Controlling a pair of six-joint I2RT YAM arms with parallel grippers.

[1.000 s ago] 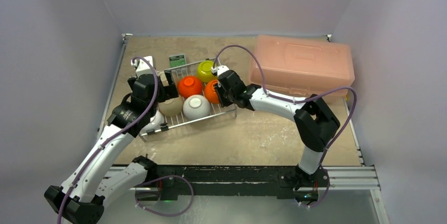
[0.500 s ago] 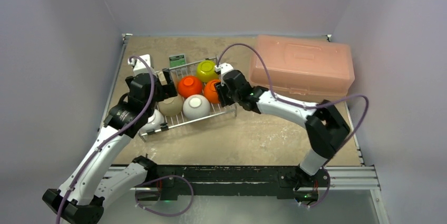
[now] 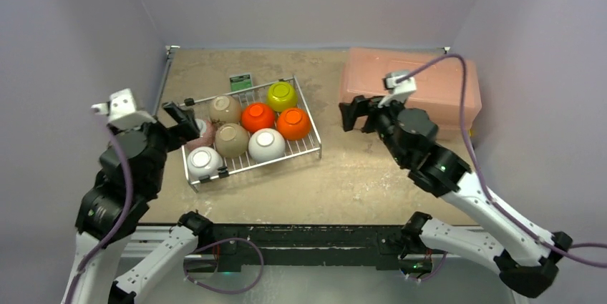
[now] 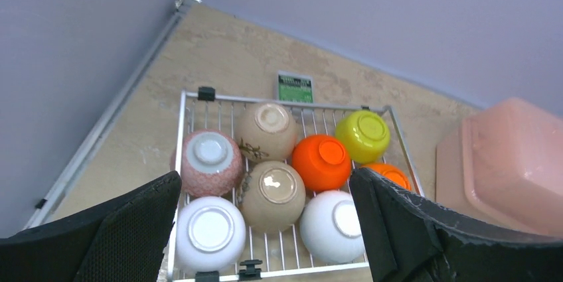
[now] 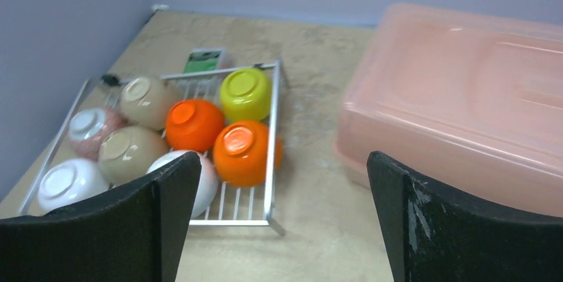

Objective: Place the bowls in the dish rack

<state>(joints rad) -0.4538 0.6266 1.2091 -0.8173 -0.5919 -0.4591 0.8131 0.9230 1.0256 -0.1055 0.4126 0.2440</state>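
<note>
Both arms have been drawn back from the dish rack [image 3: 302, 148]. The left gripper [image 3: 182, 119] and right gripper [image 3: 360, 114] are spread wide, nothing held. Eight bowls [image 3: 258, 116] are seated upside down inside the rack, left of the pink box [image 3: 429, 79].

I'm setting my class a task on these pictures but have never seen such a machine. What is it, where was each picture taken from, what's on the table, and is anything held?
It is a robot: two arms, each ending in a two-finger claw. The wide picture comes from a fixed camera above and behind the arms. The other two come from cameras on the wrists, so the dark shapes at the bottom belong to that arm's claw. On the table stands a wire dish rack with eight bowls in it, all upside down. Nearby are a pink plastic box and a small green card. The left claw and right claw are open and hold nothing.
</note>
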